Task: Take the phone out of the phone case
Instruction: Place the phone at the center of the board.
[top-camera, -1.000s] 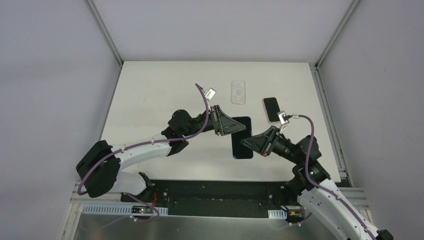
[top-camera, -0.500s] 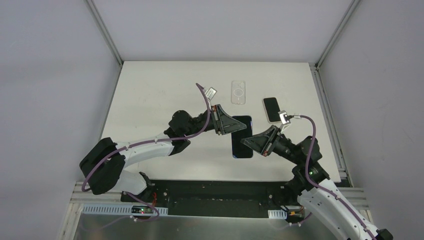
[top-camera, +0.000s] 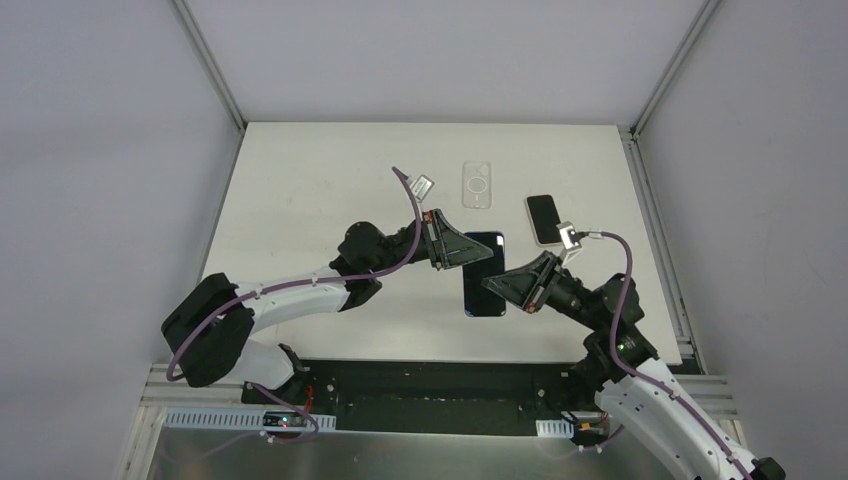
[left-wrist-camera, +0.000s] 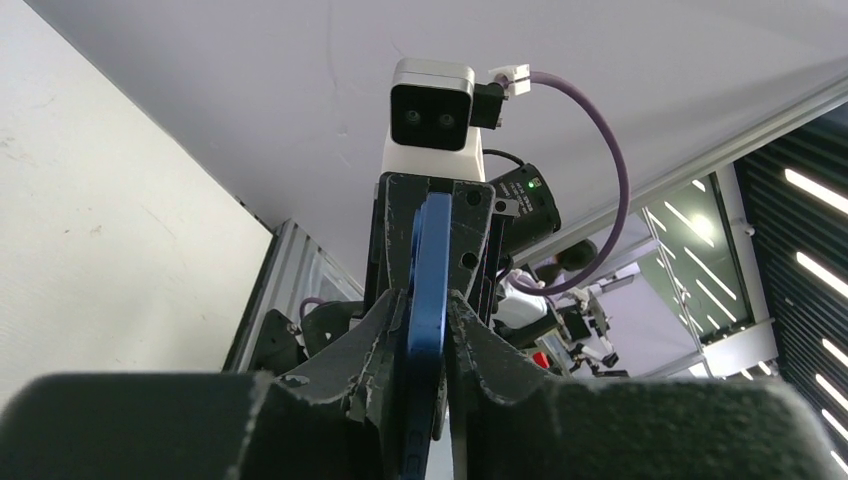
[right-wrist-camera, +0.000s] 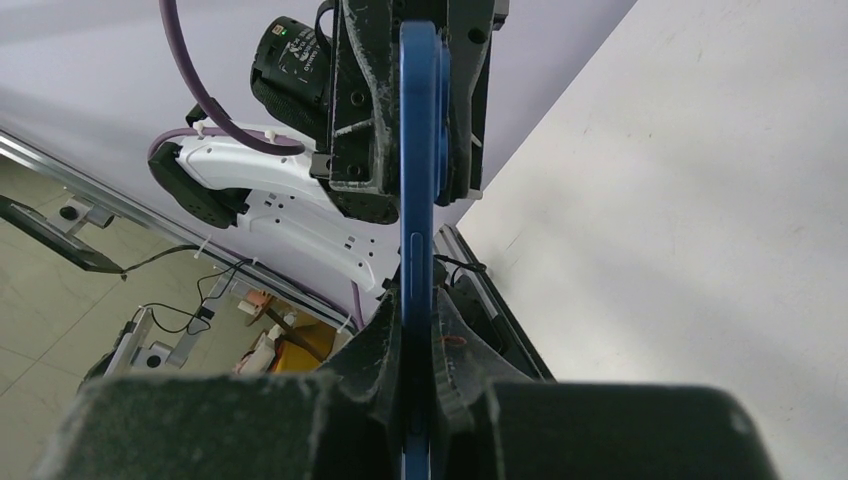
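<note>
Top external view shows you the dark blue rectangular phone (top-camera: 476, 303) over the white tabletop (top-camera: 300, 190), its broad face up, spanned between both arms. Your left fingers (left-wrist-camera: 378, 335) are clamped on its left long edge, toward the back; your right fingers (right-wrist-camera: 452, 345) pinch the right long edge, nearer the front. Farther back, a clear phone case (top-camera: 477, 186) and a white-rimmed, black-screened phone (top-camera: 544, 218) lie flat on the tabletop.
</note>
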